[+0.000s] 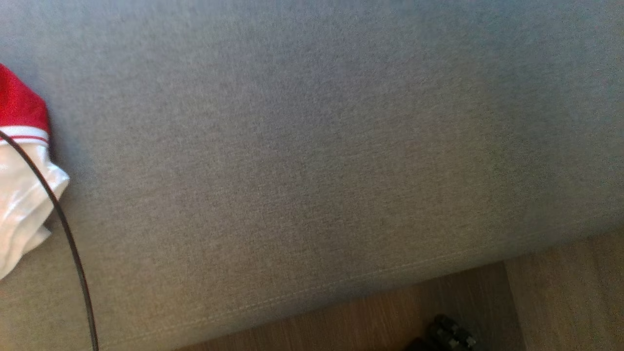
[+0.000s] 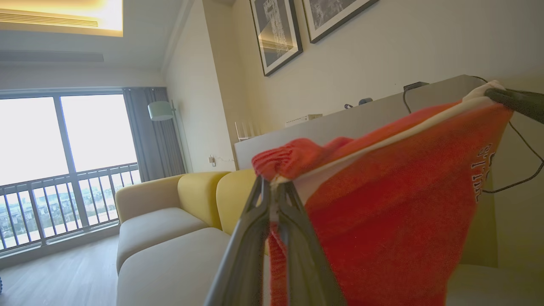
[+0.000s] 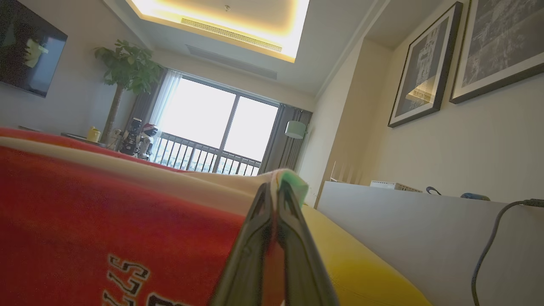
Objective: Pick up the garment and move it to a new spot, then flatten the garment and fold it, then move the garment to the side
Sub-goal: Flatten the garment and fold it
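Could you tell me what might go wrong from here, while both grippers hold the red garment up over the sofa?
1. The left gripper and right gripper each pinch only a thin edge of the garment, so it could slip free.
2. In the head view the garment is out of sight, so laying it on the sofa seat may be misjudged.
3. A thin dark cable crosses another garment on the sofa and might snag.

Another garment (image 1: 22,175) shows left against grey cushion (image 1: 317,146).
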